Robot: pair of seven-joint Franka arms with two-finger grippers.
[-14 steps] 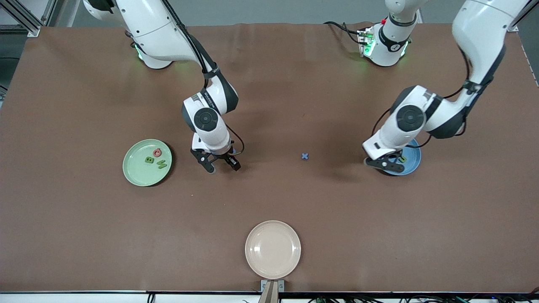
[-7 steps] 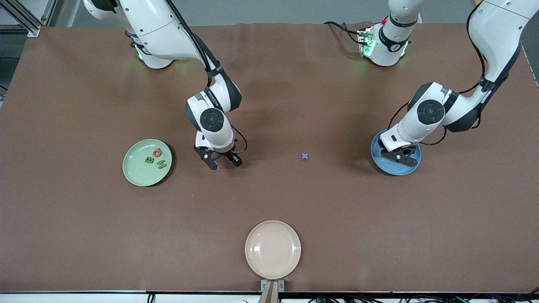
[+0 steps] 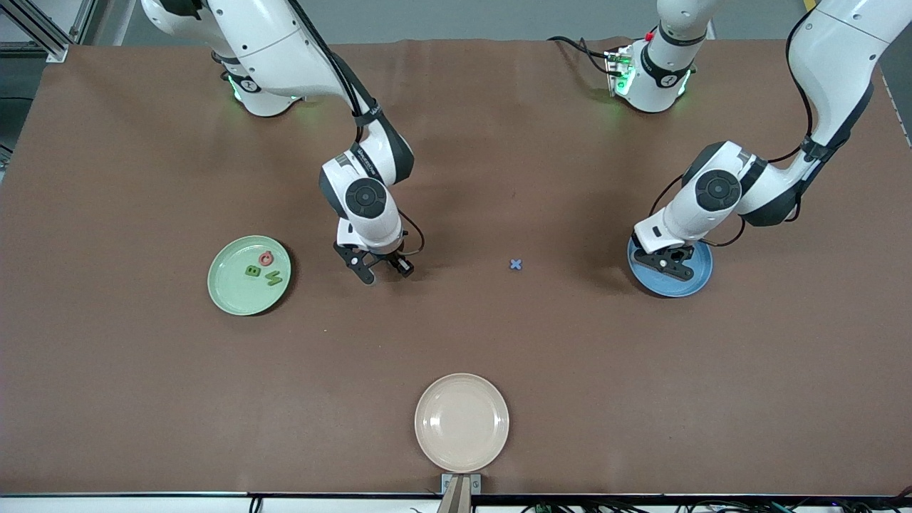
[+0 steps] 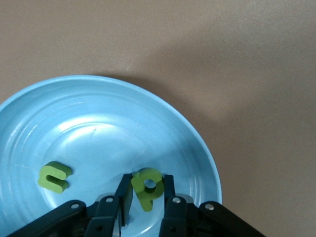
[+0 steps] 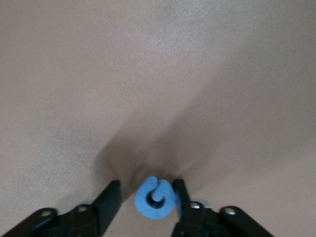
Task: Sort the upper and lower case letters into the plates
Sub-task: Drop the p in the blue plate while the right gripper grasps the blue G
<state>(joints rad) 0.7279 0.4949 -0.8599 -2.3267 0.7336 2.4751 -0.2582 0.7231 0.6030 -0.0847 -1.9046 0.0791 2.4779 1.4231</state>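
The round sky-blue plastic plate (image 4: 98,123) looked glossy, with ringed highlights. The lime-green foam letters (image 4: 148,185) in it were matt and slightly grainy, like the blue foam letter (image 5: 155,197). The brown tabletop (image 3: 142,356) looked matt.
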